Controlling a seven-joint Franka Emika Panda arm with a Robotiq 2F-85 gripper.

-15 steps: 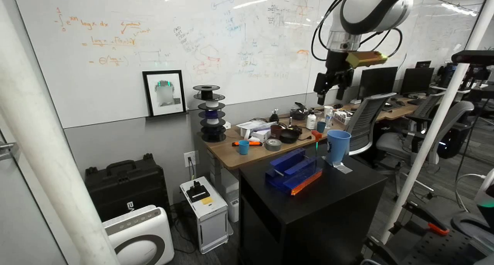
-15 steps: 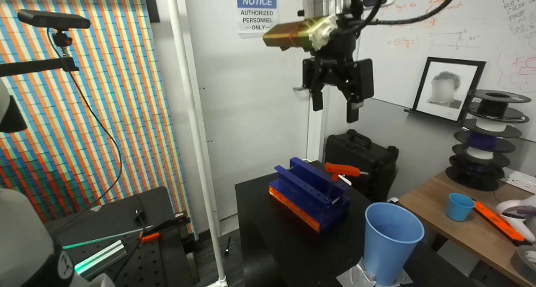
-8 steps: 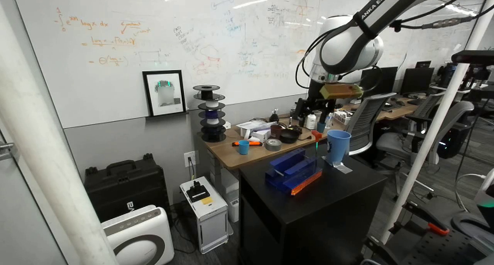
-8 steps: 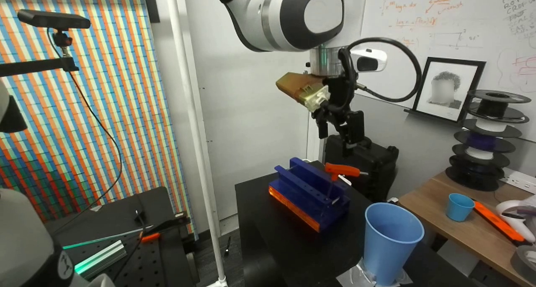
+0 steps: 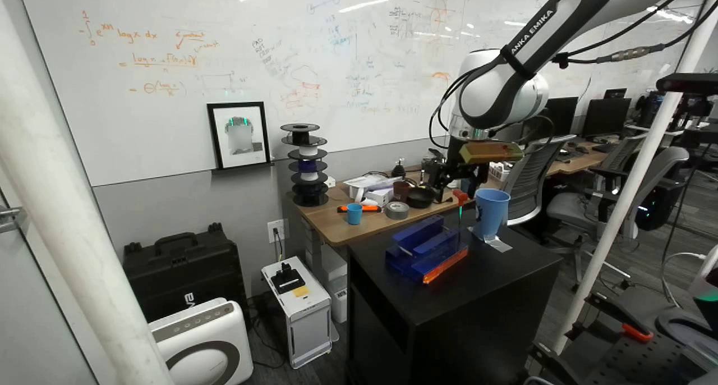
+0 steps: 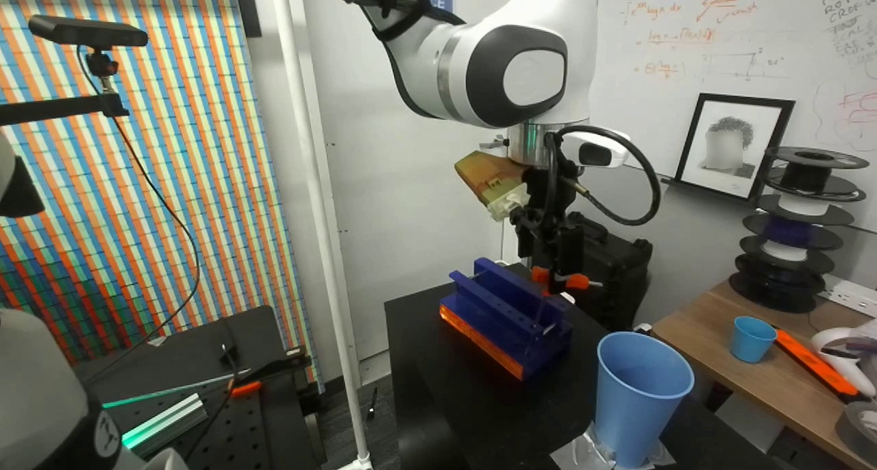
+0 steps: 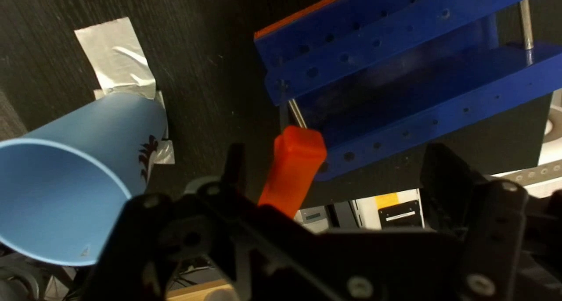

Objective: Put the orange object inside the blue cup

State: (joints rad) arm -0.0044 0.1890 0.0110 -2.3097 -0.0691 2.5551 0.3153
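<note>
One gripper [image 7: 338,164] spread, empty; we are seeing orange-handled tool [image 7: 298,160] apparently standing in blue rack [image 7: 395,33], presumably for top grasp. Blue cup [image 7: 112,136] sitting at tool's 9 o'clock, wrist view; tape [image 7: 114,55] anchoring it, likely against tipping.

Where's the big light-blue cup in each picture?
In an exterior view: the big light-blue cup stands right of centre.
In an exterior view: the cup, lower right.
In the wrist view: the cup, cut off at the left edge.
Shared landmark: silver tape at its foot.
</note>
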